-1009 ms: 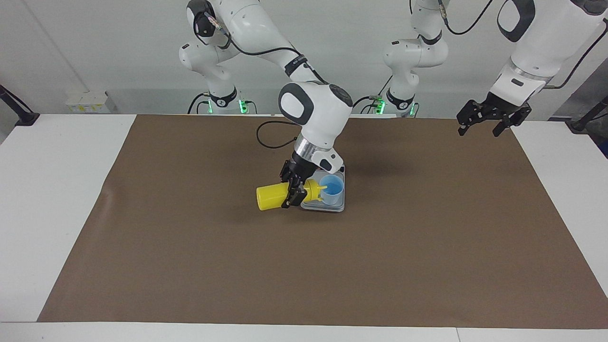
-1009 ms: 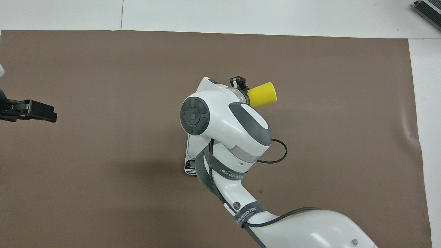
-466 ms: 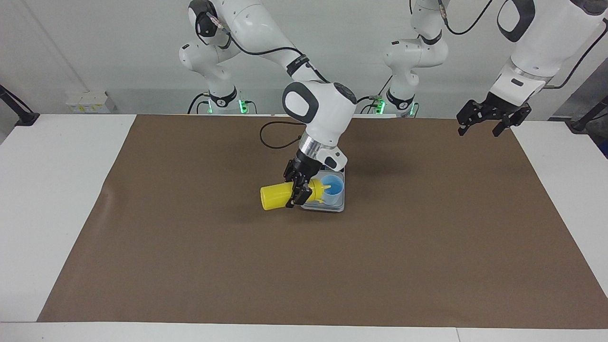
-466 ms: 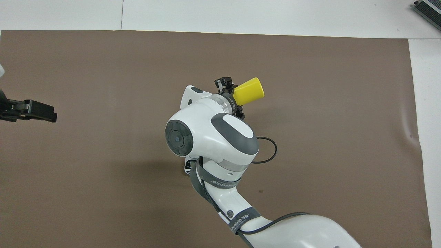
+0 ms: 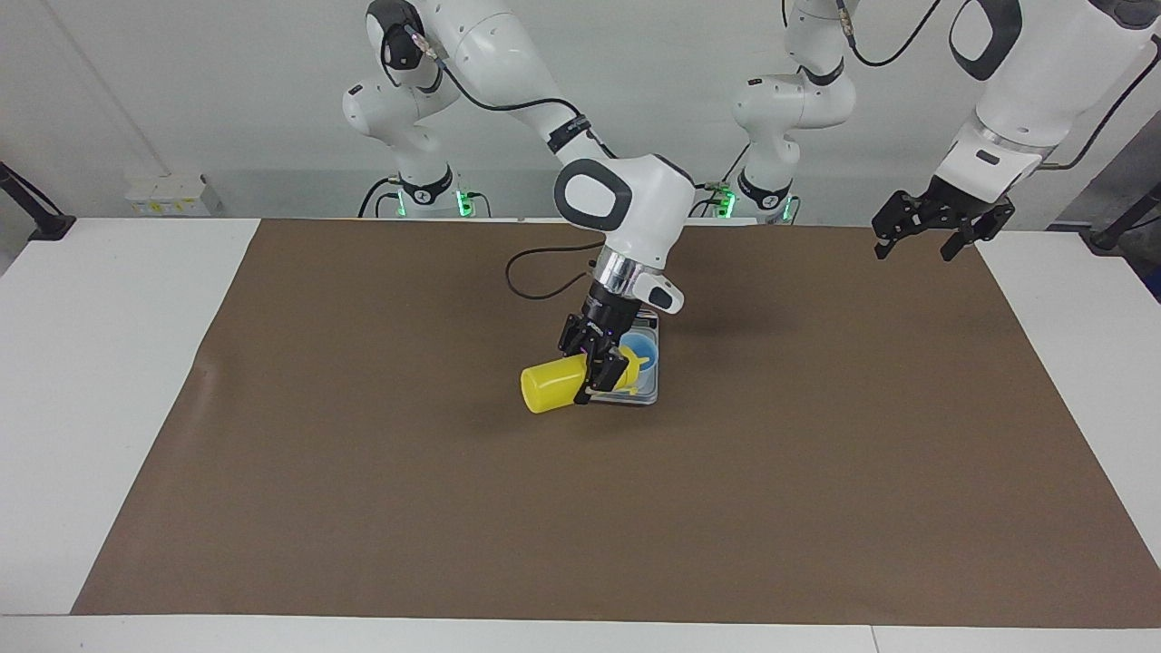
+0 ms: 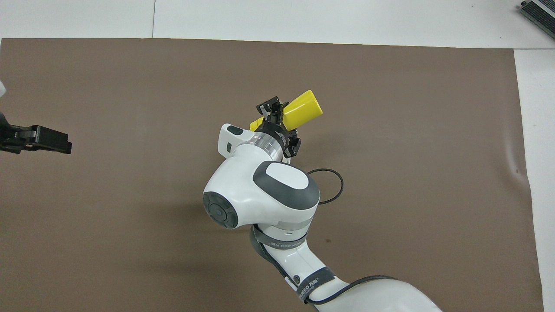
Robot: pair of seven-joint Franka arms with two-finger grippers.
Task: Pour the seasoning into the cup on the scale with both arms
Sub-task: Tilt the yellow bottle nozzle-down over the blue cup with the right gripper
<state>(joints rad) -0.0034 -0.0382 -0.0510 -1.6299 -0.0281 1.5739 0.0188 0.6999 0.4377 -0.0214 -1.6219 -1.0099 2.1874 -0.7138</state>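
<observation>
Two white jointed arms work over a surface (image 5: 163,299) covered by a brown sheet (image 5: 363,472). The right tool (image 5: 600,367) is closed around the bright yellow plastic squeeze bottle (image 5: 555,386), near its nozzle end. The bottle lies almost on its side in the air, with its flat bottom toward the right arm's end of the surface and its pointed nozzle (image 5: 640,362) over the small light-blue translucent plastic cup (image 5: 640,350). The cup stands on the flat rectangular silver-grey kitchen scale (image 5: 646,392), in the middle of the brown sheet.

Compared with one second ago, the right arm's wrist has turned, so that its white housing now leans more above the tool. The bottle has swung with it: its bottom end now points more away from the robots and sits a little lower, and the whole bottle has shifted slightly toward the scale. In the overhead view the arm hides the scale and the cup; only the bottle (image 6: 301,109) shows past the tool (image 6: 277,125).

The left tool (image 5: 939,231) waits with open fingers above the brown sheet's edge at the left arm's end, unchanged.
</observation>
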